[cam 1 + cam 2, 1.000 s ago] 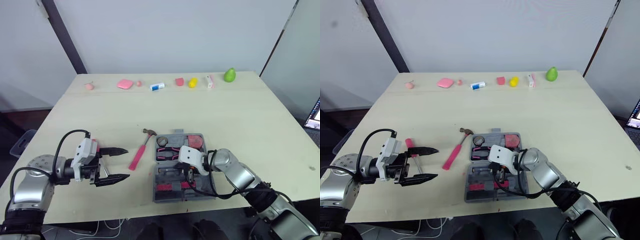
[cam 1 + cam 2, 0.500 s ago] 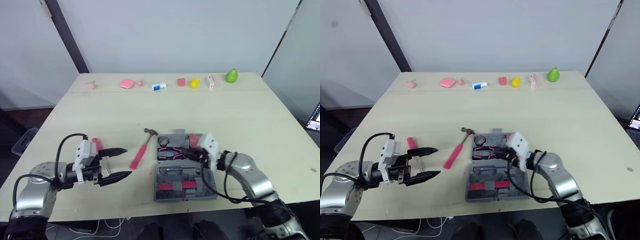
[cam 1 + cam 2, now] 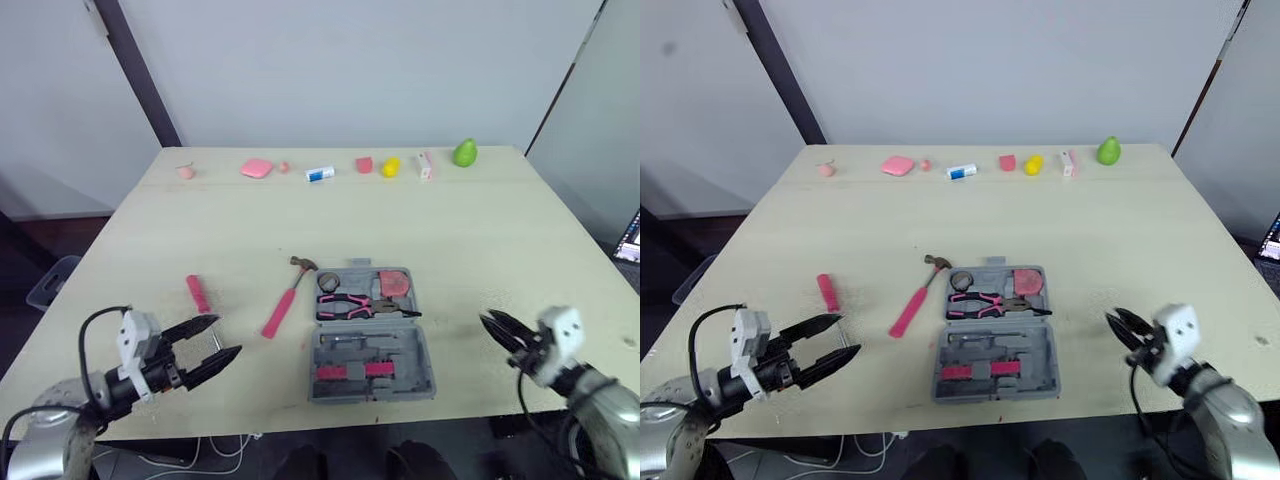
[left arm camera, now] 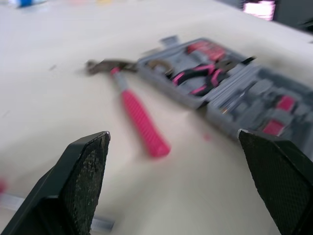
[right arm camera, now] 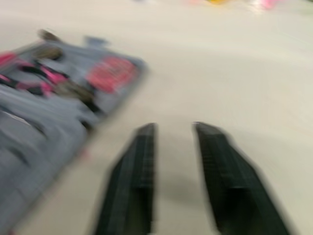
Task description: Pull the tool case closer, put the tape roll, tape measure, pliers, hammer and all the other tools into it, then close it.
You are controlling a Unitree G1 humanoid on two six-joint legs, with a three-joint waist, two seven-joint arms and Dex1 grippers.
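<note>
While both my hands hang low over the near edge of the worktop point(image 3: 480, 230), the tool case point(image 3: 372, 352) lies open and flat between them, close to the front edge, and neither hand touches it. Its far half holds the pliers point(image 3: 355, 303) with their pink grips. The tape roll point(image 3: 327, 282) sits in the far left corner and the pink tape measure point(image 3: 396, 283) in the far right corner. Its near half shows grey slots with a few pink pieces in them.

My left hand point(image 3: 225, 336) is to the left of the case and apart from it, its two black fingers point(image 4: 83, 171) spread wide and holding nothing. Just beyond it lies a pink-handled tool point(image 3: 198, 294) with a thin metal shaft, out on the bare worktop. The hammer point(image 3: 285, 300) rests on the worktop just beside the case's left side, pink handle toward me and head away.

My right hand point(image 3: 492, 326) is to the right of the case, fingers a little apart with a narrow gap, empty.

A row of small objects point(image 3: 390, 166) lines the far edge.
</note>
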